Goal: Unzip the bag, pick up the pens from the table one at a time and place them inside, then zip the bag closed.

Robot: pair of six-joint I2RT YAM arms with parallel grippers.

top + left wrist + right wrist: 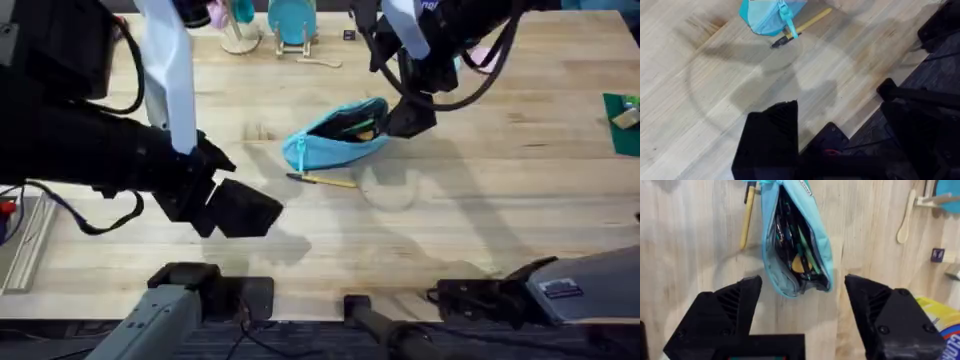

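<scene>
On the light wood counter [480,200], the blue bag [335,137] is lying unzipped with pens already showing inside. One yellow pen [325,181] is waiting just beside it. The right gripper [802,297] is hovering with fingers spread wide at the bag's end. The left gripper [245,205] is hanging nearby; its fingers I cannot tell. Next comes picking up that pen.

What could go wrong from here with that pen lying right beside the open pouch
The yellow pen lies tight against the bag, so jaws closing on it may snag the fabric or zipper pull. The bag gapes open and already looks full, so pushing in another pen could spill contents. The right gripper, open at the bag's end, might nudge it.
</scene>
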